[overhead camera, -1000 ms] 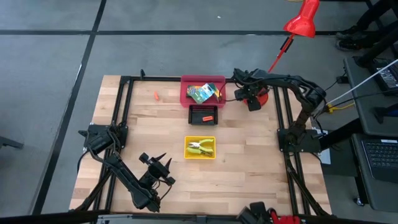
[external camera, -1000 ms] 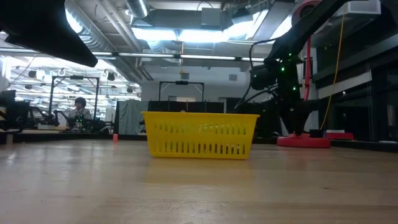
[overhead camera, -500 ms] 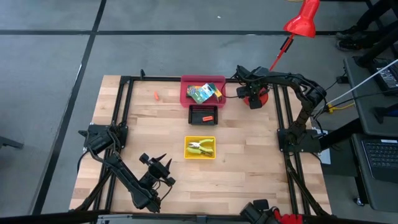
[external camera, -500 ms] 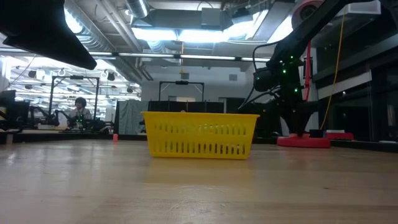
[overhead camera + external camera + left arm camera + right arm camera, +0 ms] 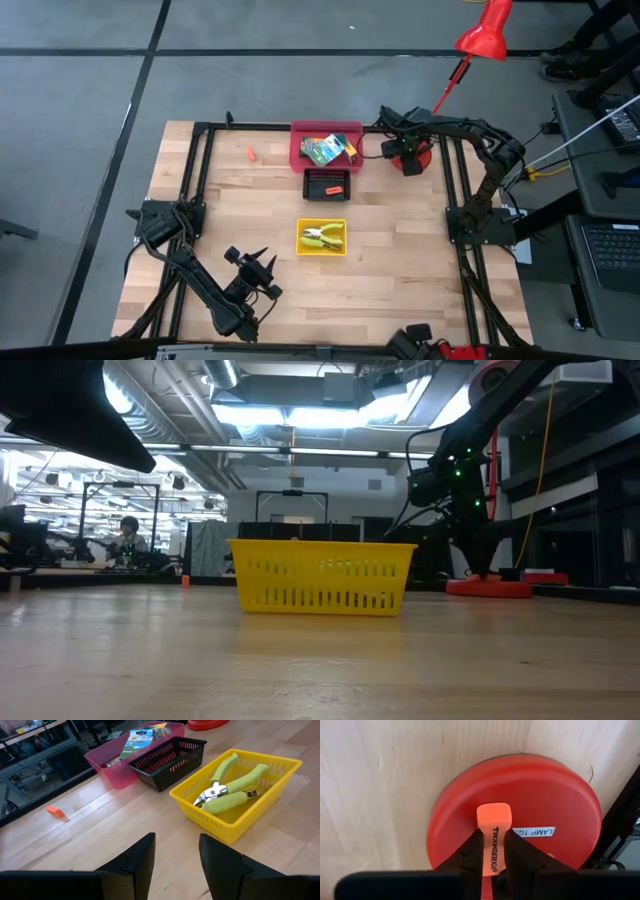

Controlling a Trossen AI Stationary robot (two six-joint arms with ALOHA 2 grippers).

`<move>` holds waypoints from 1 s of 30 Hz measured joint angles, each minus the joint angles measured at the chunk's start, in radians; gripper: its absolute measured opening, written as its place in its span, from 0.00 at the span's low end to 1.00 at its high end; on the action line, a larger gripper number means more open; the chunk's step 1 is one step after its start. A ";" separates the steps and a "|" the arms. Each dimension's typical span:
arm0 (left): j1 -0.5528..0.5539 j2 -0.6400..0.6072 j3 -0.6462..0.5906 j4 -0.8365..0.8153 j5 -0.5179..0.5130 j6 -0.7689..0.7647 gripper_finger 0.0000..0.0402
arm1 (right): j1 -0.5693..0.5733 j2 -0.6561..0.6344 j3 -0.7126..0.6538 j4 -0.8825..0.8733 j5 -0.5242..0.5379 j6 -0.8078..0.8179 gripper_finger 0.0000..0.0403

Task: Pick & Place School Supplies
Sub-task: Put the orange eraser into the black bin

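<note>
Right wrist view: right gripper [image 5: 492,851] pinches orange eraser [image 5: 493,836] over red lamp base [image 5: 560,800]. Left gripper [image 5: 176,854] spread, idle near table front. Pliers [image 5: 227,787] in yellow tray [image 5: 280,795]; another eraser [image 5: 251,153] loose on table [image 5: 400,260].

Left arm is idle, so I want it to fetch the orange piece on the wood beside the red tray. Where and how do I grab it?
Come straight down and close across the narrow width of the orange piece. It lies flat and low on the table, apart from the red tray, so a sideways approach would likely scrape the wood. The left end effector is open.
</note>
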 joint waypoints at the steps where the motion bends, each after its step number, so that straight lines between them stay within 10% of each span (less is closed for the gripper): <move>1: 0.000 0.000 0.000 0.000 0.000 0.000 0.37 | 0.005 0.000 0.000 -0.001 0.001 0.000 0.16; 15: 0.000 0.000 0.000 0.000 0.000 0.006 0.37 | 0.136 -0.079 -0.004 -0.072 -0.033 0.059 0.17; 30: 0.000 0.000 0.000 0.000 -0.003 0.008 0.37 | 0.545 -0.193 0.050 0.026 -0.239 0.212 0.17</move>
